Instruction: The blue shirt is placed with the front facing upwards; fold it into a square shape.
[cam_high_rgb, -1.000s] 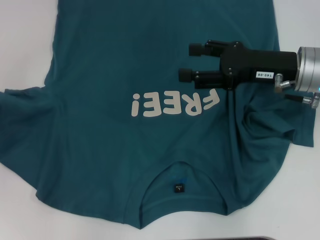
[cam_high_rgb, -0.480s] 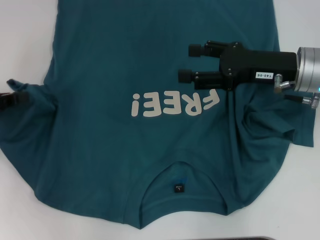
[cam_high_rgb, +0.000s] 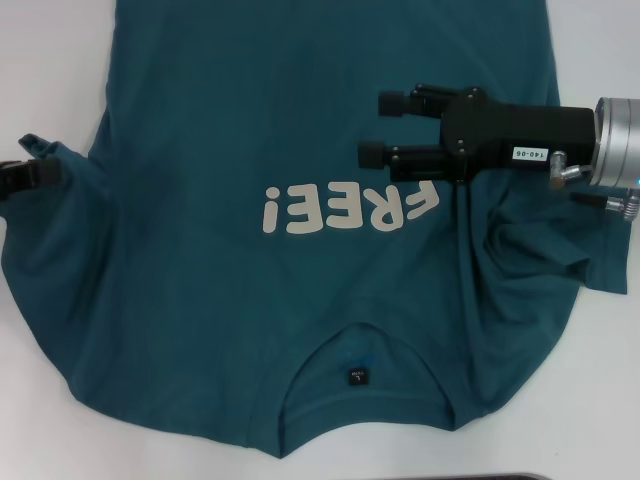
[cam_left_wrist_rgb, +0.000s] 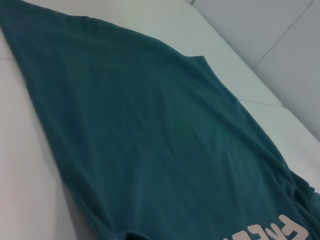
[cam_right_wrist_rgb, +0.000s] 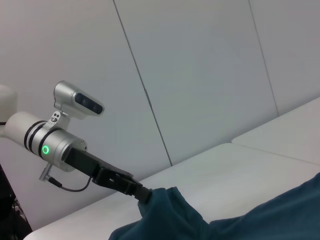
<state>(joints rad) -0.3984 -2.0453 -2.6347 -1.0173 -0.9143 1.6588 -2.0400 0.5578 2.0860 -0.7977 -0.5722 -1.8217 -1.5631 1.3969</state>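
The blue shirt (cam_high_rgb: 250, 120) lies front up on the white table, its white "FREE!" lettering (cam_high_rgb: 350, 208) upside down and its collar with the dark neck label (cam_high_rgb: 357, 377) toward me. At the picture's left edge my left gripper (cam_high_rgb: 25, 175) is shut on the shirt's sleeve; the right wrist view shows that gripper (cam_right_wrist_rgb: 141, 195) holding the teal cloth (cam_right_wrist_rgb: 170, 215) lifted off the table. My right gripper (cam_high_rgb: 374, 126) hovers open over the shirt's right chest, just above the lettering. The left wrist view shows the shirt's body (cam_left_wrist_rgb: 150, 135) spread flat.
The sleeve on the right (cam_high_rgb: 540, 250) lies bunched in folds under the right arm. White table (cam_high_rgb: 40, 60) shows bare on both sides of the shirt. Grey wall panels (cam_right_wrist_rgb: 200, 75) stand behind the table.
My left gripper has come in from the left edge, closed on the sleeve and drawn it up and inward. The right gripper has stayed where it was.
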